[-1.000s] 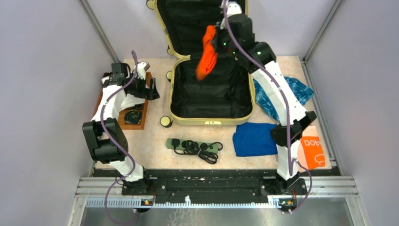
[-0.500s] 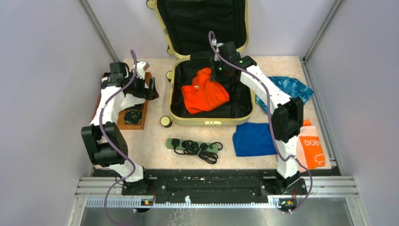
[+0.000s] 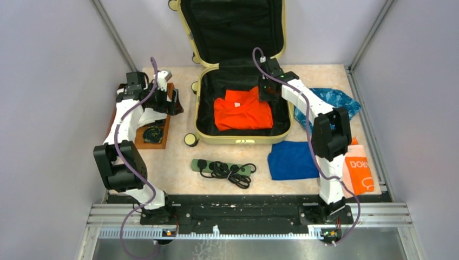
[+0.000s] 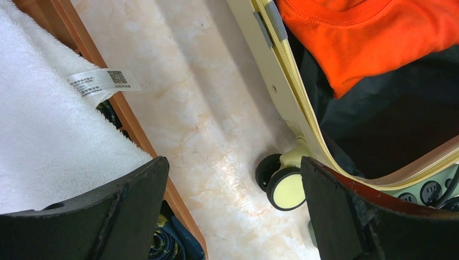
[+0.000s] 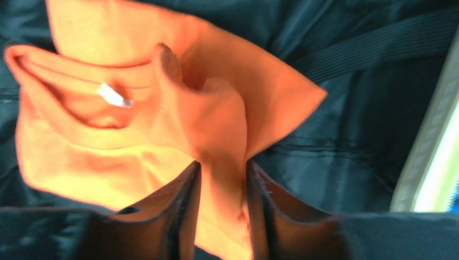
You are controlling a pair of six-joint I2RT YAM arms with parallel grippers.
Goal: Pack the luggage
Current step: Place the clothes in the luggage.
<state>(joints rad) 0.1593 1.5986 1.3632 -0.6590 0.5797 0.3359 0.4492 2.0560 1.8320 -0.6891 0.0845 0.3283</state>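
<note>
The luggage [image 3: 244,140], a pale yellow hard-shell suitcase, lies open at the back of the table with its black-lined lid leaning up behind it. An orange shirt [image 3: 242,109] lies spread flat in the lower half. My right gripper [image 3: 266,99] is down inside the case at the shirt's far right corner. In the right wrist view its fingers [image 5: 223,168] stand a narrow gap apart with a raised fold of the orange shirt [image 5: 135,141] loose between them. My left gripper [image 3: 176,102] hangs wide open left of the case, over bare table [image 4: 233,173], holding nothing.
A wooden tray [image 3: 164,125] with a white towel [image 4: 43,124] sits at the left. A suitcase wheel [image 4: 286,188] is by my left fingers. In front lie a green power strip [image 3: 223,168], a folded blue cloth [image 3: 292,160], a teal patterned cloth [image 3: 335,100] and an orange packet [image 3: 359,174].
My right arm came down from the lid into the case and laid the hanging orange shirt out flat. Its fingers have parted slightly. The left arm stayed put.
</note>
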